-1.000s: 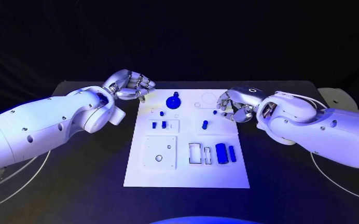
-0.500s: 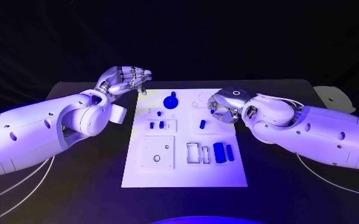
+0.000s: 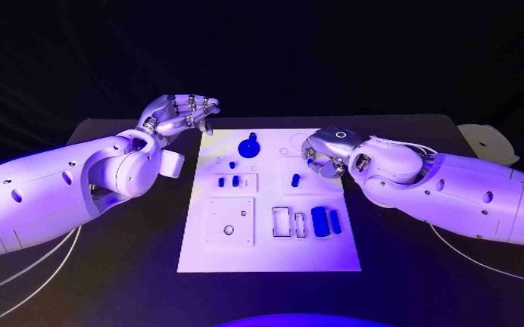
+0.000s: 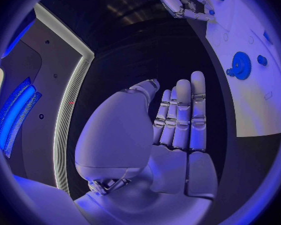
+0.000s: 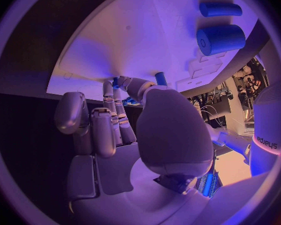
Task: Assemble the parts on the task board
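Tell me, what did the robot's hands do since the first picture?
The left hand rose off the far left corner of the board and its fingers opened out; it holds nothing. The right hand slid in over the board's right side, toward the small peg; whether it touches a part cannot be told. The gear, the cylinders and the other parts stayed put.

White task board (image 3: 269, 244), blue parts (image 3: 319, 222), black table (image 3: 415, 251), probably plain
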You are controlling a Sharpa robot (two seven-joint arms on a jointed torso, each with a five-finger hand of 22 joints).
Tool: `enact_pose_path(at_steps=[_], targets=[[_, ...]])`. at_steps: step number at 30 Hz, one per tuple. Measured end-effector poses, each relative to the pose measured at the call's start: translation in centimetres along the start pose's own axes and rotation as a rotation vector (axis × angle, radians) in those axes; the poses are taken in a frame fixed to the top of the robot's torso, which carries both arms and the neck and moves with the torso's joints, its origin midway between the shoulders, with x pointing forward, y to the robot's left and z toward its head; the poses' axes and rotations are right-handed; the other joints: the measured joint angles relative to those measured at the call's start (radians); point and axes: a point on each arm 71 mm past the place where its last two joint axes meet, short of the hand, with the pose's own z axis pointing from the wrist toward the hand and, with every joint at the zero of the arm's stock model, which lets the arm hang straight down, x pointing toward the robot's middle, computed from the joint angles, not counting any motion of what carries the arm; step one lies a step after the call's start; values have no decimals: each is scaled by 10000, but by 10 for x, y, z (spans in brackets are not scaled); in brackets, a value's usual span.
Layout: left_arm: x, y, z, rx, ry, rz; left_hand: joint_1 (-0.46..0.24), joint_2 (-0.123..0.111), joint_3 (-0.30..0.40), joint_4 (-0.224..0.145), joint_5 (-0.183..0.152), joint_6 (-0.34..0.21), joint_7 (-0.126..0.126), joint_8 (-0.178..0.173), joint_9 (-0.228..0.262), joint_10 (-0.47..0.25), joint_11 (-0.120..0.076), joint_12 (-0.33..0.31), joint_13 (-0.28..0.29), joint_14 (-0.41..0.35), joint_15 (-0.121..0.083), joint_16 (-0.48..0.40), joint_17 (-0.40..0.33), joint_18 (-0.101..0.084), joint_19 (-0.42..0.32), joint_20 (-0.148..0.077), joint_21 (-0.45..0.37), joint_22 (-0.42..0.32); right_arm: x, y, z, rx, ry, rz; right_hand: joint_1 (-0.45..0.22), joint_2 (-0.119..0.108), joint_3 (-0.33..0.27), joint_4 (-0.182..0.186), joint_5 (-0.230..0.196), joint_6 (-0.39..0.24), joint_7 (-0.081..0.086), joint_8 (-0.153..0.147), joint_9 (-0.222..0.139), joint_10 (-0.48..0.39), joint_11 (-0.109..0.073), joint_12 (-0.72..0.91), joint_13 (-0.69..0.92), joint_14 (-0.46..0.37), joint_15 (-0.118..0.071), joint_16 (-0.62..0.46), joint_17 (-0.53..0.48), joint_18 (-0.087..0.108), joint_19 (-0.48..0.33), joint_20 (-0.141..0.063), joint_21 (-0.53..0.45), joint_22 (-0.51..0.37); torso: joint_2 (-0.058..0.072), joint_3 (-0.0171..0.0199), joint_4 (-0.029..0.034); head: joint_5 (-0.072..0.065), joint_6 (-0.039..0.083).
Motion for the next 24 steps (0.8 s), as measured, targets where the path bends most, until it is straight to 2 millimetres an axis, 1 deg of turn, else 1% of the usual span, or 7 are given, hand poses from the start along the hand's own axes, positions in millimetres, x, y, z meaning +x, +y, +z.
enact_pose_path(at_steps=[4,6,9,12,20,22,24], targets=[[0,0,0,-15,-23,-42,0,0,0,0,0,35,35,0,0,0,0,0,9,0,0,0,0,0,0,0,0,0,0,0,1,10,4,-30,57,57,52,-141,-16,245,-73,112,57,229,-86,97,-46,-38,-37,37,74,3,91,-19,189,157,-2,6,-6,7,-24],[-1,0,0,-23,-30,-56,0,0,0,0,0,35,35,0,0,0,0,0,9,0,0,0,0,-1,0,0,0,0,0,0,2,13,8,-44,72,72,50,-193,-22,352,-107,195,85,363,-107,97,-51,-16,-61,37,99,-133,125,-54,290,239,-3,6,-6,8,-28],[-1,0,0,-48,-37,-72,0,0,28,-28,0,35,35,0,1,0,0,0,9,0,0,-39,-9,-1,0,0,-38,-9,0,0,2,5,22,-78,121,121,25,-305,-40,461,-184,235,121,443,-117,153,-52,-38,-111,91,140,-132,161,-89,452,331,-3,8,-11,8,-37],[-1,0,0,-70,-44,-85,0,0,28,-28,0,35,35,-1,1,0,0,0,9,0,0,-39,-9,-1,0,0,-38,-9,1,1,2,-11,30,-123,148,148,10,-347,-43,527,-179,304,138,476,-84,181,-46,-3,-147,90,152,-131,196,-54,483,335,-3,8,-11,0,-53],[-1,1,0,-141,-49,-104,89,9,110,-111,0,35,35,39,1,-1,0,41,8,-37,-36,-39,-33,0,36,-36,-38,-23,2,3,3,-20,29,-310,212,216,-14,-377,-61,612,-192,305,167,494,-66,192,22,-39,-182,126,209,-137,267,-109,706,334,-5,11,-14,-21,-90],[-1,1,0,-167,-46,-109,89,9,114,-115,0,35,35,39,-1,-1,0,41,8,-37,-36,-39,-35,0,36,-36,-38,-29,2,4,4,-27,28,-389,241,265,1,-476,-60,662,-242,351,173,505,-55,194,24,-39,-182,126,231,-438,701,-122,1553,333,-5,10,-12,-31,-95],[0,1,-1,-194,-31,-118,89,9,139,-140,0,35,35,39,-9,-1,0,41,7,-37,-36,-39,-42,1,36,-36,-38,-34,2,5,4,-30,19,-467,211,350,2,-531,-32,698,-232,381,216,549,-12,193,-4,-2,-218,126,170,-595,986,-130,2375,333,-5,8,-12,-38,-105]])
